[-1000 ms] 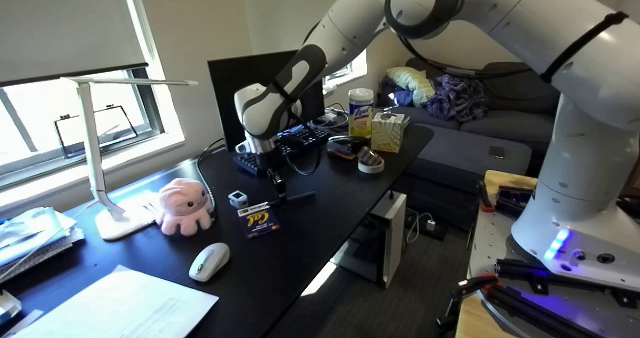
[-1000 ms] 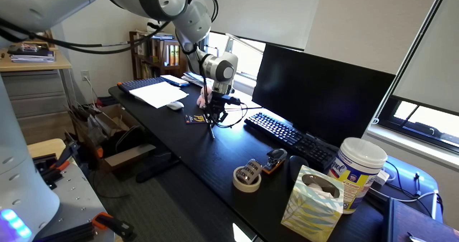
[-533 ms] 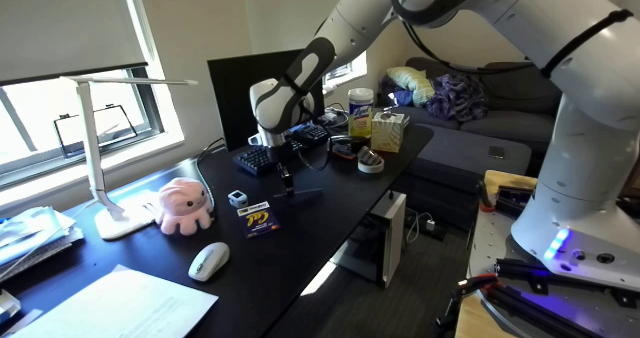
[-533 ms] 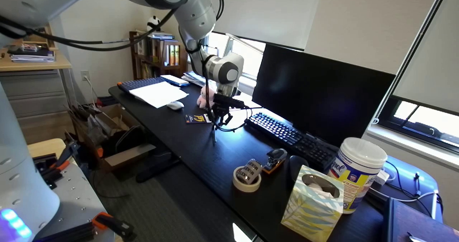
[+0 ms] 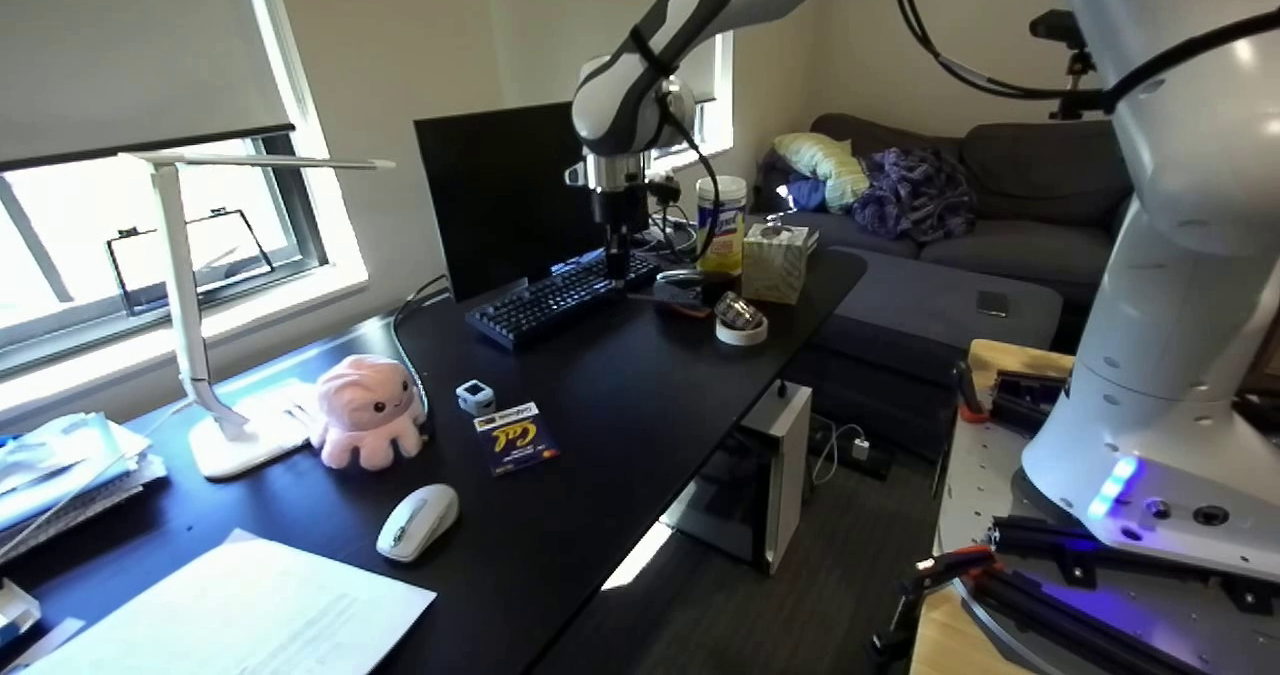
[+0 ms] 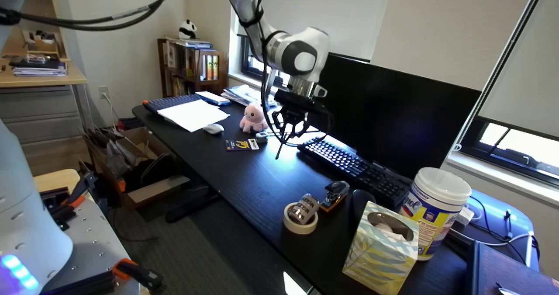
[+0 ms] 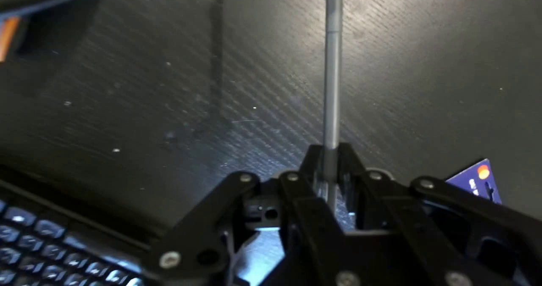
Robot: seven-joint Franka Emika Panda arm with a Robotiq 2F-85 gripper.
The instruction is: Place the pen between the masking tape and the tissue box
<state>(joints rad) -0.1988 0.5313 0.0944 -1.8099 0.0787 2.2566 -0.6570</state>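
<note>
My gripper (image 7: 330, 161) is shut on the thin grey pen (image 7: 333, 74). The pen sticks out past the fingertips, above the black desk. In an exterior view the gripper (image 6: 287, 135) holds the pen (image 6: 279, 150) in the air near the keyboard. The gripper also shows in an exterior view (image 5: 617, 280). The cream masking tape roll (image 6: 299, 227) lies flat near the desk's edge, with a clear lettered tape roll leaning in it. The patterned tissue box (image 6: 380, 255) stands upright beyond it, with bare desk between. Both show in both exterior views, the tape (image 5: 741, 335) and the box (image 5: 774, 267).
A stapler (image 6: 336, 193) stands by the masking tape. A dark mouse (image 6: 362, 202) and a wipes canister (image 6: 433, 214) stand by the tissue box. A keyboard (image 5: 555, 303) lies before the monitor (image 5: 510, 205). A blue card (image 5: 517, 440) lies on the desk.
My gripper has risen from the desk beside the blue card and moved toward the tape and tissue box. The pen has been lifted with it. The desk objects have not moved.
</note>
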